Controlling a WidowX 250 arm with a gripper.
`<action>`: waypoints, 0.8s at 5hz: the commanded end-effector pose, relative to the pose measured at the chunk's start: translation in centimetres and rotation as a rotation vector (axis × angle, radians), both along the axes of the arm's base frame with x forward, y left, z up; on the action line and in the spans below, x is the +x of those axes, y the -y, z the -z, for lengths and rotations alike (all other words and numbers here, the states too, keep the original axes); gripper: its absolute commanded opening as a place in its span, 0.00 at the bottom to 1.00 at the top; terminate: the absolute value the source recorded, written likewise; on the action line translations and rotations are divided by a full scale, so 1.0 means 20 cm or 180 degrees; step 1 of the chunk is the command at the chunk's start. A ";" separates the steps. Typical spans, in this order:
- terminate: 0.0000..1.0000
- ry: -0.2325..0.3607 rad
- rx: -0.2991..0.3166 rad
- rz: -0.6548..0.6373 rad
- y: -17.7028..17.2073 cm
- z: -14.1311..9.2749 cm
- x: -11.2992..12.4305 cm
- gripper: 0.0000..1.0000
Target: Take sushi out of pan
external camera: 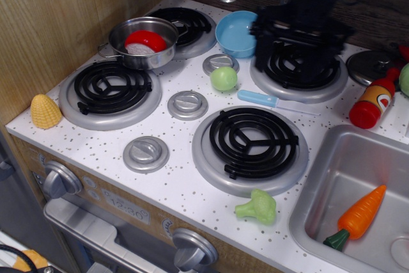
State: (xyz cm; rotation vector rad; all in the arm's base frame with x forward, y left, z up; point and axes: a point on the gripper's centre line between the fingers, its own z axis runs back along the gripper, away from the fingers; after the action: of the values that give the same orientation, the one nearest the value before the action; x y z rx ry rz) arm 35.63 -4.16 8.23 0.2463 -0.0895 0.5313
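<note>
The sushi (146,40), with a red top over a white base, lies inside the pan (155,61), a small shiny steel pot at the back left between the two left burners. My gripper (297,52) is black and motion-blurred. It hangs over the back right burner, right of the blue bowl and well to the right of the pan. Its two fingers stand wide apart with nothing between them.
A light blue bowl (235,32) sits just left of the gripper. A green ball (223,78) and a blue-handled knife (259,98) lie mid-stove. A steel lid (370,65) and a red-capped orange bottle (370,107) are at right. There is corn (45,111) at left, broccoli (257,208) in front, and a carrot (361,215) in the sink (345,158).
</note>
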 end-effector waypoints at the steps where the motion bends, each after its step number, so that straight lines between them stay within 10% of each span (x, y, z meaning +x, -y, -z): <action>1: 0.00 0.0655 0.0200 -0.0342 -0.25 -0.17 0.00 1.00; 4: 0.00 0.1188 0.0542 -0.0312 -0.71 -0.24 0.09 1.00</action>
State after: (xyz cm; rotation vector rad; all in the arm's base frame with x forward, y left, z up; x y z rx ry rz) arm 37.13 11.09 11.15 0.3410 -0.4662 0.6885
